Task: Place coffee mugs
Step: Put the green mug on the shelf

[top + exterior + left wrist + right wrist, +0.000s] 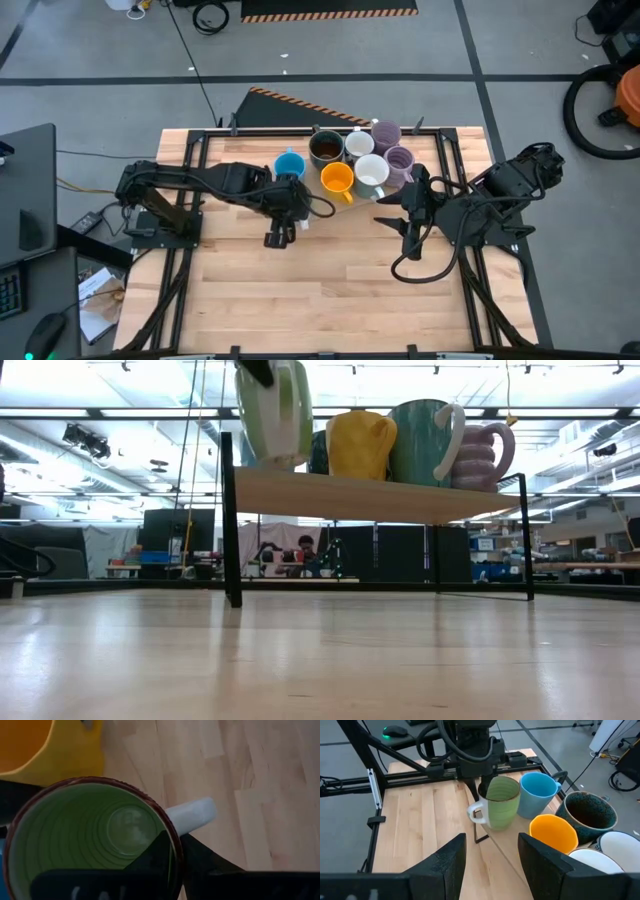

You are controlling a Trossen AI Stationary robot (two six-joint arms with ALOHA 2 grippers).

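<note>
My left gripper (292, 200) is shut on a green mug (501, 802) with a white handle, at the near left corner of a low wooden shelf (380, 500) on black legs. In the low view the mug (275, 410) stands upright with its base at the shelf top. From above, the gripper hides it. On the shelf stand a blue mug (289, 165), an orange one (337, 180), a dark brown one (326, 148), two whitish ones (365, 160) and two lilac ones (395, 150). My right gripper (490, 865) is open and empty, right of the shelf. My left gripper holds the green mug by its rim (172, 837) next to the white handle (192, 815), one finger inside the mug (157, 850) and one outside. The fingers come from above, pointing down. The mug is upright. I cannot tell whether its base rests on the shelf.
The orange mug (552, 832) and the blue mug (537, 792) stand close beside the green one. Bare wooden tabletop (330, 290) lies on the near side of the shelf. A person sits in the room far beyond the table (305, 550).
</note>
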